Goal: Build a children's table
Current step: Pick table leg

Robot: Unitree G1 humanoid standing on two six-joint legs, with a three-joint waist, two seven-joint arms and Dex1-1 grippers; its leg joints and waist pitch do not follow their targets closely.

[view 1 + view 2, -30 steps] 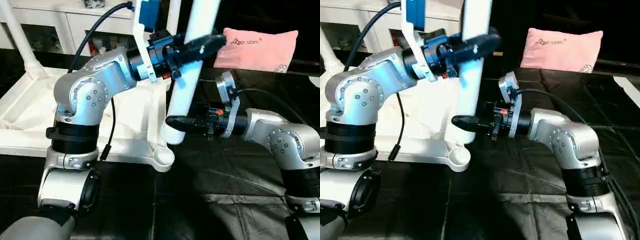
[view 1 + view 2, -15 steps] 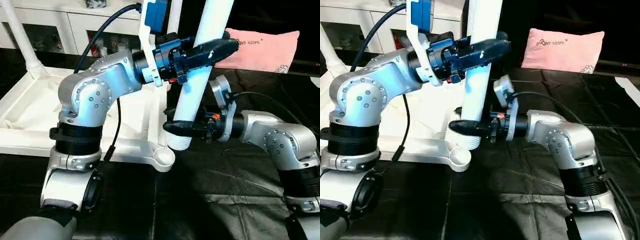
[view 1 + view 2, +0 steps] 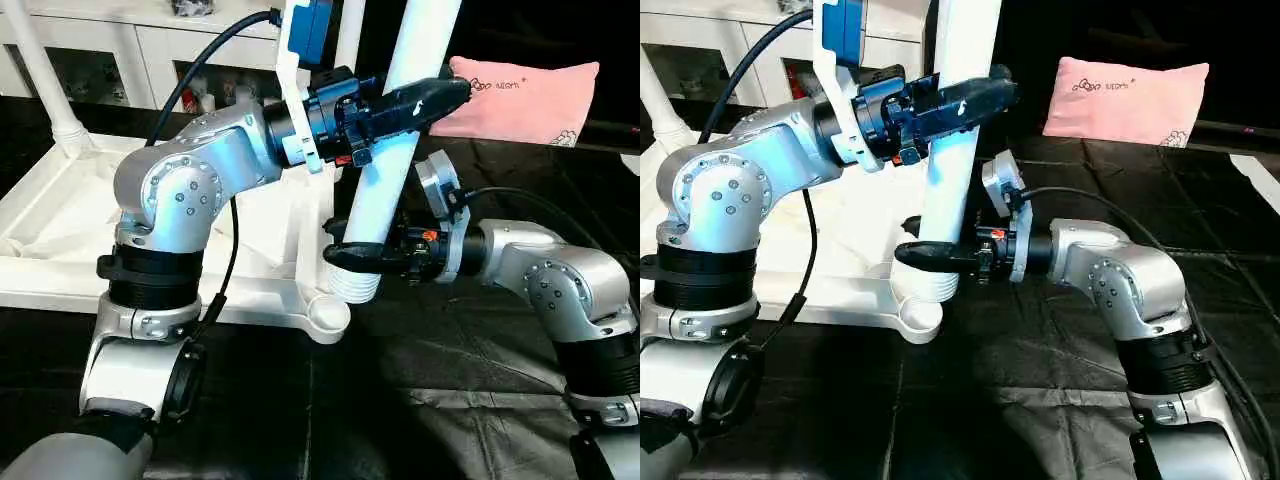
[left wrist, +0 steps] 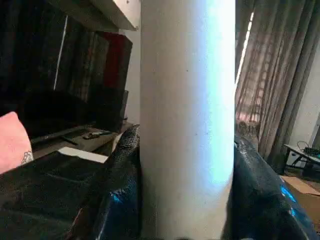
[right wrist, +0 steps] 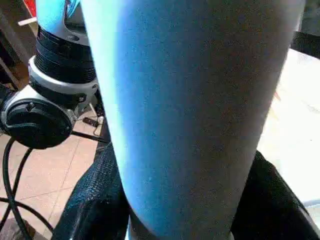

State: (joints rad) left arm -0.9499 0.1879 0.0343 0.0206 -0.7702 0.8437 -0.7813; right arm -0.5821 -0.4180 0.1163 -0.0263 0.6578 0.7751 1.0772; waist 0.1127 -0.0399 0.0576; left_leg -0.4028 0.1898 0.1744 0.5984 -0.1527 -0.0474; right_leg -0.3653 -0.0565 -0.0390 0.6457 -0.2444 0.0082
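Leg-fitting step: left gripper (image 3: 425,98) and right gripper (image 3: 350,254), both clenched on tilted tube leg (image 3: 395,170), hold its ribbed end just above corner socket (image 3: 327,316) of upturned table top (image 3: 60,270); next, align and press in.

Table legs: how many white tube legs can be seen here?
3: one leg held by the left pincer and right pincer; one upright at the far-left corner; one behind the left arm. More may be hidden.

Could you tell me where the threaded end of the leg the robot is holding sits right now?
In the left eye view, the leg's threaded end hangs just above the corner socket of the upturned tabletop, with the right gripper clamped just above it.
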